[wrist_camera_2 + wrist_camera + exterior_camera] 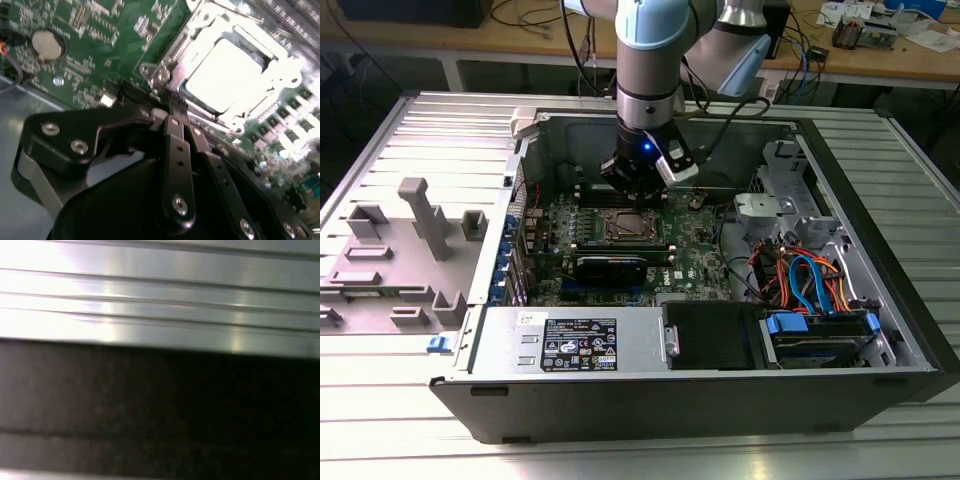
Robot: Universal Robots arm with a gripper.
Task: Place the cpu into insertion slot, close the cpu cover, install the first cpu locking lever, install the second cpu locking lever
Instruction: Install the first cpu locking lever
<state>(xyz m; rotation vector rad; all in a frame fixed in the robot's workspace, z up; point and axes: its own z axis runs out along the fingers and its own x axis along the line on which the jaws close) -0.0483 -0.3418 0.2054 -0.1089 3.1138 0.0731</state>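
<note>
The gripper is hanging inside the open computer case, just on the far side of the insertion slot, which is sitting in the green motherboard near the middle of the case. In the second wrist view the two black fingers are lying pressed together, with nothing pinched between them, and their tips are resting at the edge of the slot's metal frame. The cpu is sitting in the slot already, showing as a bright square, and the cpu cover is lying flat around it, so I am judging that the cover is closed. The socket is therefore lying straight ahead of the fingertips, touching or almost touching. I cannot tell which locking lever the tips are meeting. The arm is standing almost vertical above the board, wrist pointing down, coming in from the far side of the case.
</note>
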